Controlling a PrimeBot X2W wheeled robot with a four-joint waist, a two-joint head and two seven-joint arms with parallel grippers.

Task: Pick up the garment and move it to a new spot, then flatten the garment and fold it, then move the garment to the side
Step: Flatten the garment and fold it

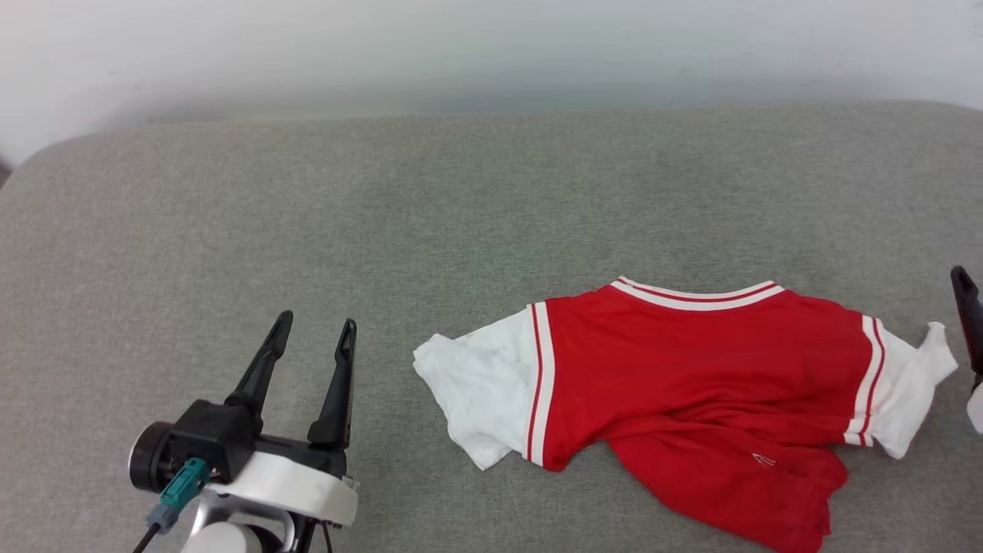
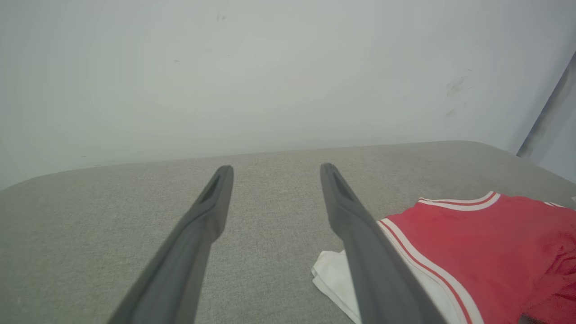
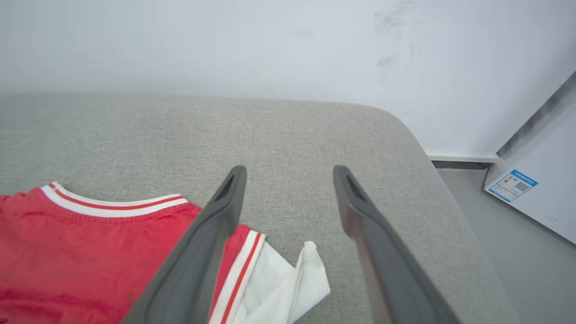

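The garment (image 1: 691,369), a red shirt with white sleeves and striped trim, lies on the grey cushion right of centre, its plain face up and its lower part bunched toward the front edge. No lettering shows. My left gripper (image 1: 313,329) stands open at the lower left, apart from the shirt's left sleeve, with nothing between its fingers. In the left wrist view the shirt (image 2: 486,247) lies right of that open gripper (image 2: 275,172). One dark fingertip (image 1: 964,288) of my right arm pokes in at the right edge. The right wrist view has the right gripper (image 3: 290,173) open above the shirt's right sleeve (image 3: 288,283).
The grey fabric cushion (image 1: 384,230) spans the scene, backed by a pale wall (image 1: 491,54). Its rounded right end (image 3: 427,180) drops to a grey floor, where a white appliance with a blue label (image 3: 513,184) stands.
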